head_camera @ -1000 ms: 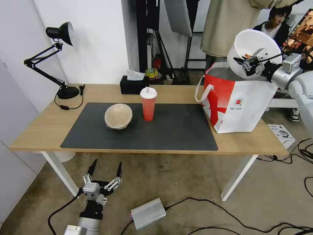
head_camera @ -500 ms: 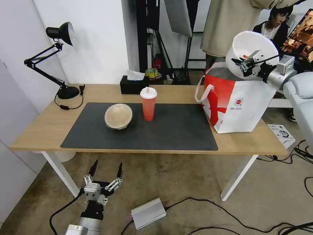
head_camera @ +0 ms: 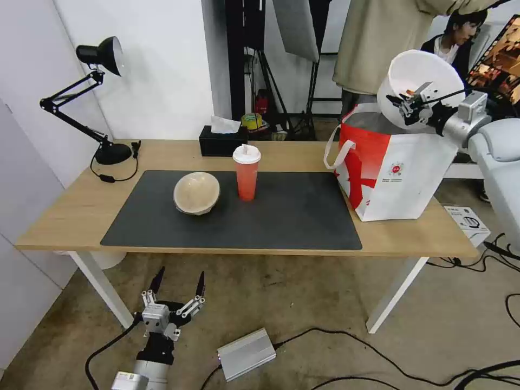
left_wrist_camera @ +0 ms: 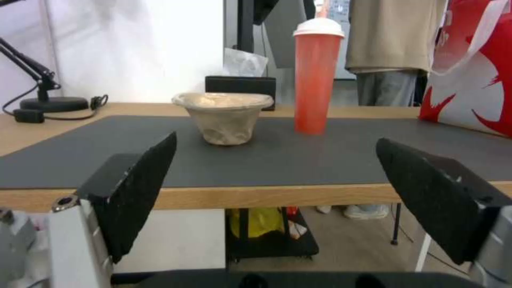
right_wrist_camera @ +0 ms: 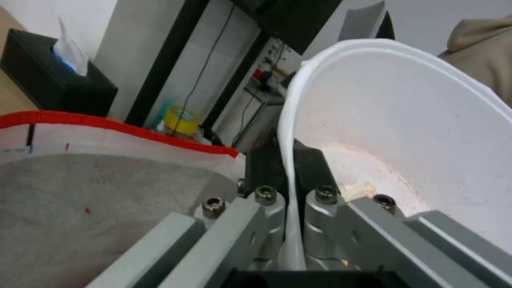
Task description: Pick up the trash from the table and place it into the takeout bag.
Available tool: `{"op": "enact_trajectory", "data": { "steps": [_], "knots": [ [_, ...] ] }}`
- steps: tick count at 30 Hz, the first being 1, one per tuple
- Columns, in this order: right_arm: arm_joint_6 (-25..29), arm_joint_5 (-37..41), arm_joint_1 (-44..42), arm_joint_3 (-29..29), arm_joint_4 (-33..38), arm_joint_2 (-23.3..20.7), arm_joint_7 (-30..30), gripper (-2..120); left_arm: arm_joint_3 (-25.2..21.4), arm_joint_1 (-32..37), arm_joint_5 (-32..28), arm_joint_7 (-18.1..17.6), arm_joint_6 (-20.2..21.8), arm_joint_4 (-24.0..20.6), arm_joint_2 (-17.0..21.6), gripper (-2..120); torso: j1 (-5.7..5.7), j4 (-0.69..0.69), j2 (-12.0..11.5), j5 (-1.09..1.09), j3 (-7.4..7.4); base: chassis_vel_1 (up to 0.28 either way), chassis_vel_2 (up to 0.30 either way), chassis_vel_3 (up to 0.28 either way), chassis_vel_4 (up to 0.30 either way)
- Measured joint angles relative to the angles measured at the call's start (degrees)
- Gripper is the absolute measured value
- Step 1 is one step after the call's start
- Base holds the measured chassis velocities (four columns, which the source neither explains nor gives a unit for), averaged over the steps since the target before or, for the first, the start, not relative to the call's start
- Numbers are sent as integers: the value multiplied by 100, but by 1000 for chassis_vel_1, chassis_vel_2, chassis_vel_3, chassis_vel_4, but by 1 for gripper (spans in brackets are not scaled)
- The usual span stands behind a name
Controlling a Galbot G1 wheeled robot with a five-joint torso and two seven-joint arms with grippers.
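A: Where's the white bowl [head_camera: 417,73]?
B: Up above the takeout bag [head_camera: 398,162], tipped on its side. Right gripper [head_camera: 407,104] pinches its rim; rim hides part of the fingers.
A: Other trash?
B: Beige bowl [head_camera: 196,193] & red cup [head_camera: 246,172] sit on the table [head_camera: 76,208], at 9 o'clock from the bag.
A: Left gripper [head_camera: 177,281]?
B: Wide apart, empty, low by the table's front edge. Bag's inside mostly hidden.
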Motion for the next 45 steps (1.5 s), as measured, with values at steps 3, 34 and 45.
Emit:
{"op": "enact_trajectory", "data": {
  "steps": [3, 34, 45],
  "knots": [
    [41, -65, 29, -9, -96, 80, 0, 0, 0, -20, -9, 1, -2, 26, 5, 100, 0, 0, 0, 1, 0, 0, 0, 0, 0],
    [163, -355, 108, 9, -478, 373, 21, 0, 9, -111, -64, 16, -12, 174, 51, 100, 0, 0, 0, 1, 0, 0, 0, 0, 0],
    [161, -380, 47, 9, -405, 359, 135, 18, 2, -83, -62, 26, -36, 170, 34, 100, 0, 0, 0, 1, 0, 0, 0, 0, 0]
  ]
}}
